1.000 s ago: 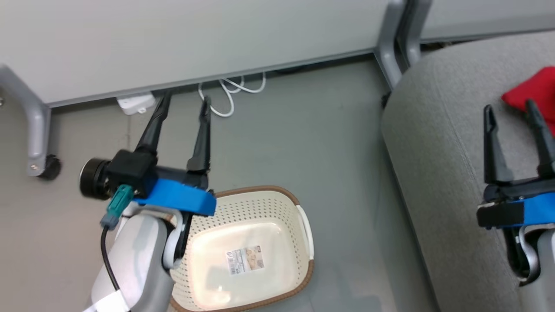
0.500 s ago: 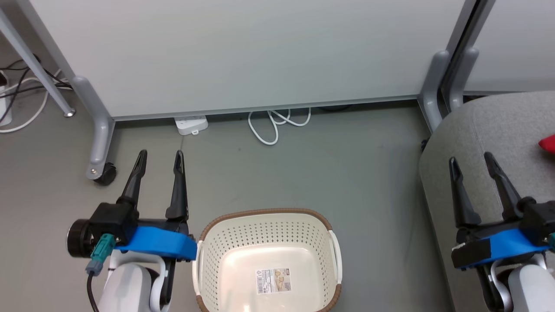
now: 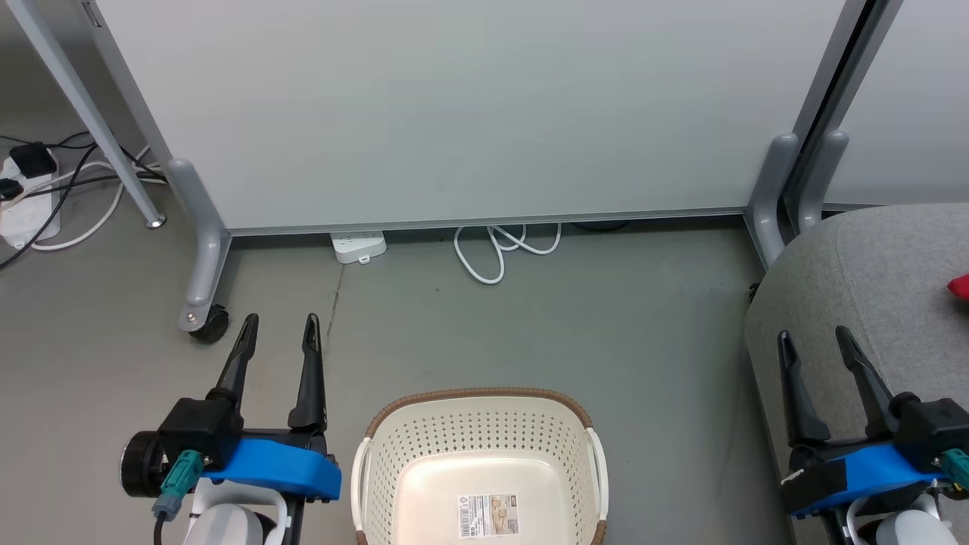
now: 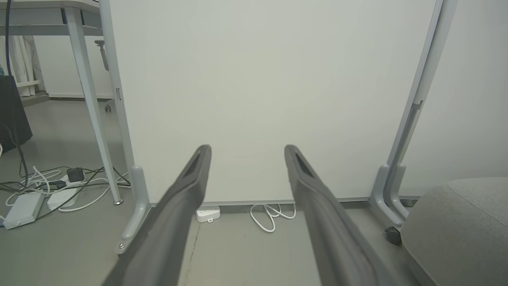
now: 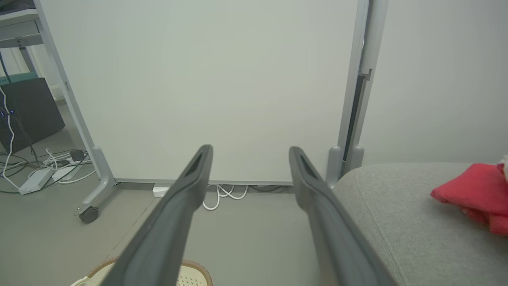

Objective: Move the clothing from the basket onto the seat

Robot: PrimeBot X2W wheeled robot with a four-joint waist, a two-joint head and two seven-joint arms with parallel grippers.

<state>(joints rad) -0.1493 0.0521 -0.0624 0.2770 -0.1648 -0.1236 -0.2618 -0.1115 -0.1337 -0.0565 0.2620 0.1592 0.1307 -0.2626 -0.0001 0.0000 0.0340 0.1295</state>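
Note:
The cream basket with its brown rim stands on the floor at the bottom centre, holding nothing but a barcode sticker. The grey seat fills the right side. Red clothing lies on the seat at the right, a sliver of it at the head view's edge. My left gripper is open and empty, left of the basket, above the floor. My right gripper is open and empty over the seat's near edge. In the wrist views the left gripper and right gripper point at the white partition.
A white partition panel on grey wheeled feet stands ahead. A white power strip and coiled cable lie at its base. More cables and a power strip lie far left beside a table leg.
The head camera has swung so the basket is now centred and most of the red clothing has slid out at the right. Both grippers stay open and empty.

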